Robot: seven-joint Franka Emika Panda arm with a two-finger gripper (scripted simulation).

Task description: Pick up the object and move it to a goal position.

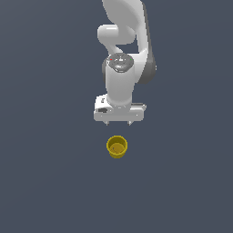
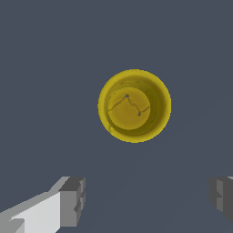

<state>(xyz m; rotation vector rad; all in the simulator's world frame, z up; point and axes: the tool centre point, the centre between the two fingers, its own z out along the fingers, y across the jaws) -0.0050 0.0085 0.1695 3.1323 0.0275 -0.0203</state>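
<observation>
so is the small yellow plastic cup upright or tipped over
Upright: the small yellow plastic cup shows its round open mouth and inner bottom from above, and looks empty.

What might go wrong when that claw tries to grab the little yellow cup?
The open gripper is not yet over the yellow cup; in the wrist view the cup lies ahead of the fingers. Descending from here, it would probably miss. If poorly centred, a finger might strike the rim and tip the cup.
</observation>
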